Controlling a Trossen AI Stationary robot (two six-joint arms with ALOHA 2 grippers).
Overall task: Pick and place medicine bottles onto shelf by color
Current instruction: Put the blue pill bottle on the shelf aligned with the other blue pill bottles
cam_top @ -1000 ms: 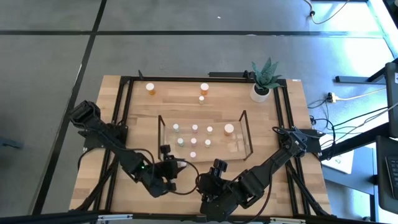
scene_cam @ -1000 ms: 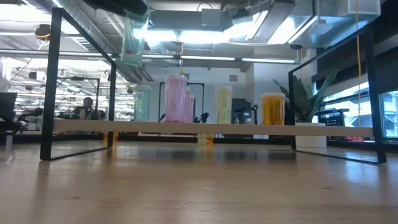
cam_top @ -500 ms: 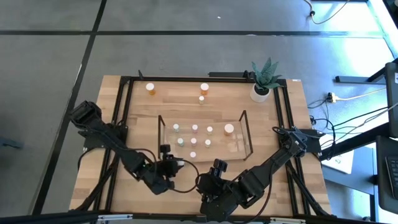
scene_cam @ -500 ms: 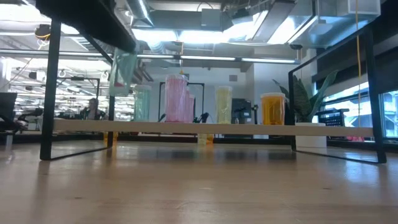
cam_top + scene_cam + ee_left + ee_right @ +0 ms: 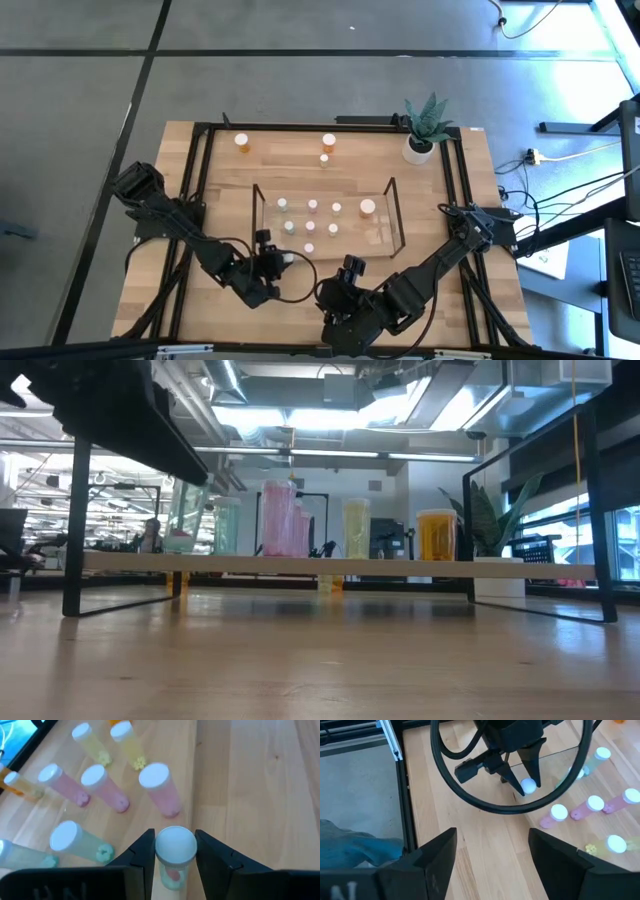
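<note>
The left gripper [image 5: 174,851] had its fingers clamped on a white-capped green medicine bottle [image 5: 174,855], poised at the shelf [image 5: 392,205]'s 7 o'clock corner. The right gripper [image 5: 492,851] waited nearby, fingers spread, empty.

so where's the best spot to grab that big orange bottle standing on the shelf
Take the big orange bottle by its body just below the white cap, coming straight down from above. It stands upright near the shelf right end, clear of the smaller bottles, so a tool has room on both sides.
</note>
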